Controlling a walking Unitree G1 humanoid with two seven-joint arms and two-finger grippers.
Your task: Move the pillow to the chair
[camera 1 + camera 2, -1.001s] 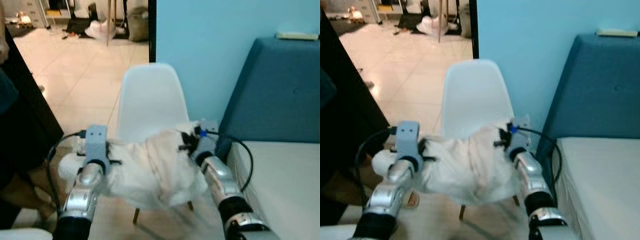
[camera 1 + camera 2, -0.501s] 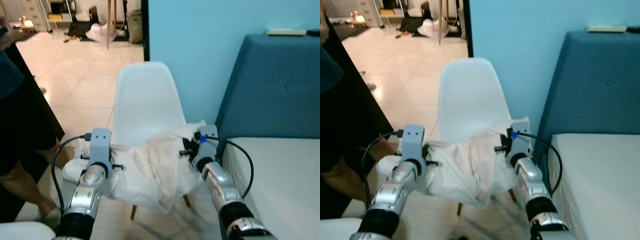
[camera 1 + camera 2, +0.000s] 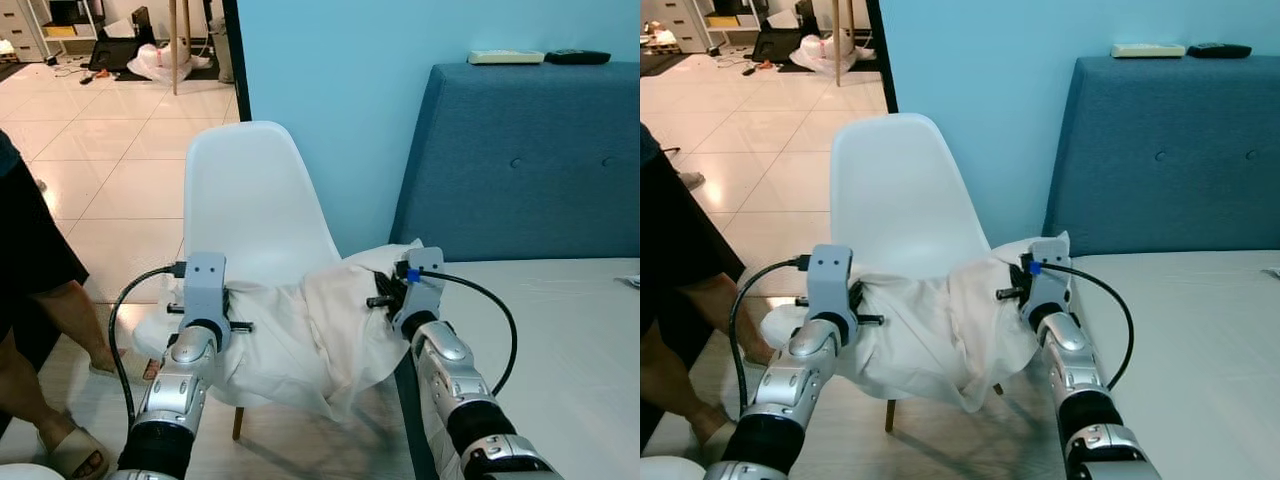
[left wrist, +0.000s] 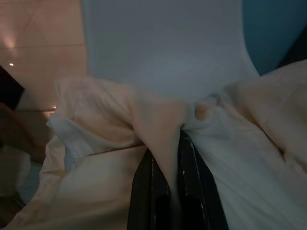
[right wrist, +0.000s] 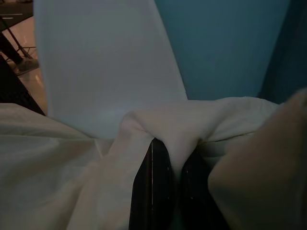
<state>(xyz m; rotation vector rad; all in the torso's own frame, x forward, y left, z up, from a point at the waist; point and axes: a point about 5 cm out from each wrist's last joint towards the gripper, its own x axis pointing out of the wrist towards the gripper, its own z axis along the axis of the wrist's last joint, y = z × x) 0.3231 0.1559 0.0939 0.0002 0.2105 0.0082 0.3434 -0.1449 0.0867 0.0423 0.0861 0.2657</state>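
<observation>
from the head views, the limp white fabric pillow hangs between the two silver arms, slung over the seat of the white moulded plastic chair. the left gripper bites into the pillow's near left edge and the right gripper into its right edge, beside the blue upholstered headboard. beyond both grippers rises the chair's back. past the right arm lies the white mattress. off to the left stands a person, a bare leg in a sandal on the pale tiled floor.

in the left wrist view, the black fingers are nearly closed, a fold of pillow cloth pinched between them, the chair back straight ahead.

in the right wrist view, the fingers sit close together with a bunch of cloth squeezed between them, the chair back just beyond.
</observation>
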